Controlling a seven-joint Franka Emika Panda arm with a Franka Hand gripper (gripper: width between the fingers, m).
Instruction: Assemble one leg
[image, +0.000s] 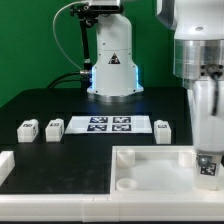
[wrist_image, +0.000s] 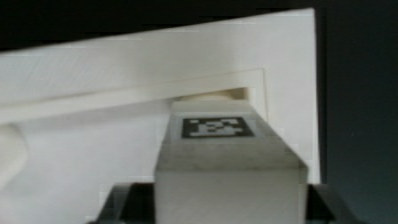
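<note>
My gripper (image: 207, 162) is shut on a white leg (image: 208, 170), holding it upright over the exterior view's right end of the large white tray (image: 140, 178). In the wrist view the leg (wrist_image: 222, 165) fills the gap between my dark fingers (wrist_image: 130, 205), its tag (wrist_image: 217, 127) facing the camera. Its far end sits at a recess in the tray's corner (wrist_image: 214, 96); whether it touches is not visible. Three more legs lie on the black table: two at the exterior view's left (image: 27, 128) (image: 53, 127) and one at the right (image: 163, 129).
The marker board (image: 108, 124) lies flat behind the tray, in front of the robot base (image: 112, 70). A white part (image: 5, 165) sits at the exterior view's left edge. A round socket (image: 127, 184) shows in the tray's near left corner.
</note>
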